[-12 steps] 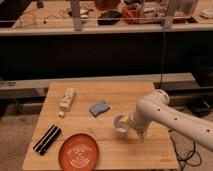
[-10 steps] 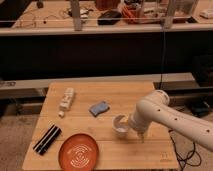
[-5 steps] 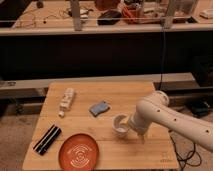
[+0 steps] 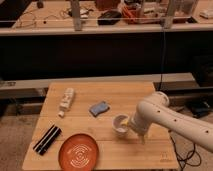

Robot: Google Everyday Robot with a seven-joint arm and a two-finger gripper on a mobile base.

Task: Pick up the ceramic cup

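Observation:
The ceramic cup [image 4: 120, 124] is small, white and round with a pale inside. It stands on the wooden table [image 4: 100, 100], right of centre. My gripper [image 4: 131, 127] is at the end of the white arm that reaches in from the right. It sits right at the cup's right rim, low over the table. The arm's wrist hides most of it.
An orange plate [image 4: 79, 151] with white markings lies at the front. A black object [image 4: 47, 139] lies at the front left. A white bottle [image 4: 65, 101] lies at the back left. A blue-grey sponge [image 4: 99, 108] lies behind the cup. A cluttered bench stands behind the table.
The arm has shifted slightly right and down at the cup. The cup stays in about the same place on the table.

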